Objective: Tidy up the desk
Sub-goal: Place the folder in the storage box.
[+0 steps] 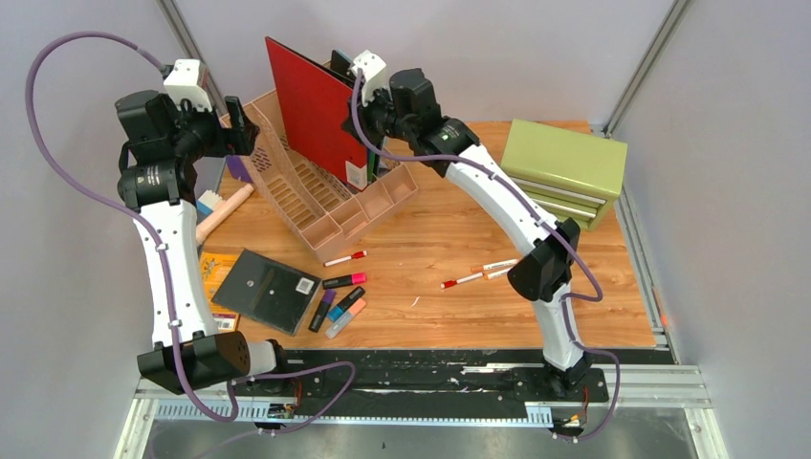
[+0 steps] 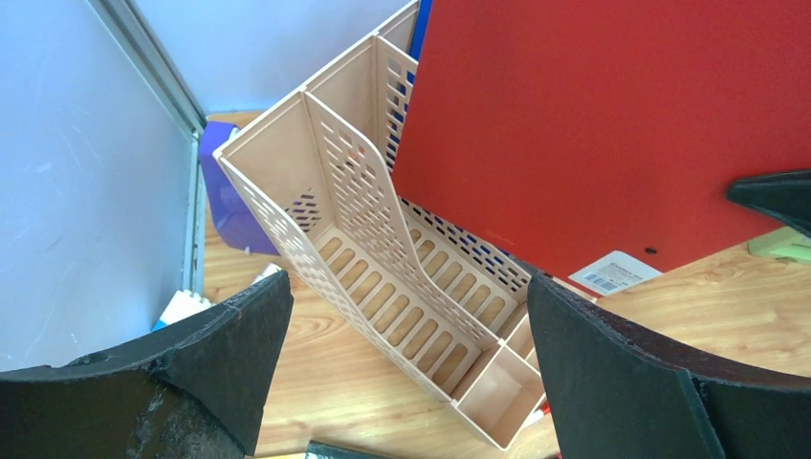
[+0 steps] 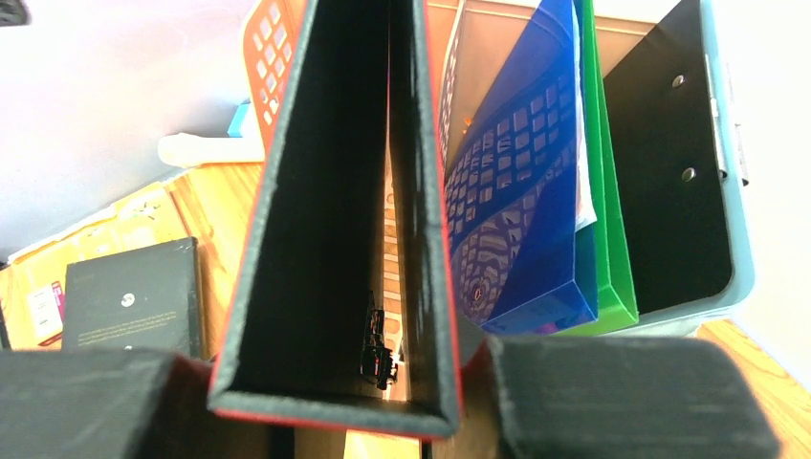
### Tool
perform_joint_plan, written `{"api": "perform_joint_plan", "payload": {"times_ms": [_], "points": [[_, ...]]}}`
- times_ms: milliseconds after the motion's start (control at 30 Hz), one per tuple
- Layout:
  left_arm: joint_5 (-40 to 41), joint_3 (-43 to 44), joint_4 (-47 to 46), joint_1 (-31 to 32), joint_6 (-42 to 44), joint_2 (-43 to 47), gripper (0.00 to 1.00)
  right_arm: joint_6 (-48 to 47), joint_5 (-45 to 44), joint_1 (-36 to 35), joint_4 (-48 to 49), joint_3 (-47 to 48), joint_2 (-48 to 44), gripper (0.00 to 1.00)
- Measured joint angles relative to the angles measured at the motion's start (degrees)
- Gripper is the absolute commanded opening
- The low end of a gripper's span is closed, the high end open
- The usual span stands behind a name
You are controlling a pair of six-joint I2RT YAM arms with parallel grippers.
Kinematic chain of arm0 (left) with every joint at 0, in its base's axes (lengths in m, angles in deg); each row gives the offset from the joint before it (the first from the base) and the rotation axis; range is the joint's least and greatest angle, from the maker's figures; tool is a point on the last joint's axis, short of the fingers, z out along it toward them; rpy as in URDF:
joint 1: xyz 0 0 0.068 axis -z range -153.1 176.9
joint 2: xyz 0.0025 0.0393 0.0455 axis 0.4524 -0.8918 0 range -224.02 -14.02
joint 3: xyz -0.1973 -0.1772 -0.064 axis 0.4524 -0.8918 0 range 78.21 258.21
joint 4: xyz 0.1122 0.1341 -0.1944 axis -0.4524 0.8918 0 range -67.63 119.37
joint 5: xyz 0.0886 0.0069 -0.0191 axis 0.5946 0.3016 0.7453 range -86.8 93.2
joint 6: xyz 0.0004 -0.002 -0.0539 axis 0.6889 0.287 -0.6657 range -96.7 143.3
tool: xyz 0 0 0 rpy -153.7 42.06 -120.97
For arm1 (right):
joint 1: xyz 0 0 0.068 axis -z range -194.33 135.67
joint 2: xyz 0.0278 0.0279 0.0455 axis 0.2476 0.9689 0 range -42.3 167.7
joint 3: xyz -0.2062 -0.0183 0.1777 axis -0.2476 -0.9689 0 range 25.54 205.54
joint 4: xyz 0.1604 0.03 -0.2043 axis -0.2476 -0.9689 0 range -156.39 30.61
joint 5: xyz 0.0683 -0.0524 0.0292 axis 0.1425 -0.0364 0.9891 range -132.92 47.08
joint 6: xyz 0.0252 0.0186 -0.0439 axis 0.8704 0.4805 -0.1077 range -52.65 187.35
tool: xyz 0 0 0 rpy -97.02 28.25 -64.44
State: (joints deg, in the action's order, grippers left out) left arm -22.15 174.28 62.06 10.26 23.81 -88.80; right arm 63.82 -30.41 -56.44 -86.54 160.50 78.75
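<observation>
The desk (image 1: 430, 306) is a light wood tabletop with a black rail along its front. A beige file organizer (image 1: 316, 206) stands at the back left and also shows in the left wrist view (image 2: 354, 220). A red binder (image 1: 311, 105) stands upright over it. My right gripper (image 1: 356, 107) is shut on the binder's spine (image 3: 325, 191), one finger on each side (image 3: 335, 352). My left gripper (image 1: 244, 129) is open and empty, hovering above the organizer's left end (image 2: 409, 287). The binder shows at the right of the left wrist view (image 2: 593, 124).
A green drawer cabinet (image 1: 564, 167) stands at the back right. A black notebook (image 1: 268, 287), highlighters (image 1: 339, 311) and red pens (image 1: 462, 280) lie on the desk. A blue folder (image 3: 516, 201), a green folder (image 3: 607, 191) and a light-blue binder with a black inside (image 3: 669, 172) stand beside the red binder.
</observation>
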Motion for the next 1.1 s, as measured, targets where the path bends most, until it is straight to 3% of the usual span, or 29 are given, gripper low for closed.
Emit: {"api": "perform_joint_plan", "payload": {"times_ms": [533, 1100], "points": [[-1.0, -0.5, -0.3, 0.0, 0.3, 0.6, 1.0, 0.5, -6.8, -4.3, 1.7, 5.7, 8.0, 0.0], [-2.3, -1.7, -0.2, 0.0, 0.8, 2.6, 1.0, 0.9, -9.9, -5.5, 5.3, 6.5, 10.6, 0.0]]}}
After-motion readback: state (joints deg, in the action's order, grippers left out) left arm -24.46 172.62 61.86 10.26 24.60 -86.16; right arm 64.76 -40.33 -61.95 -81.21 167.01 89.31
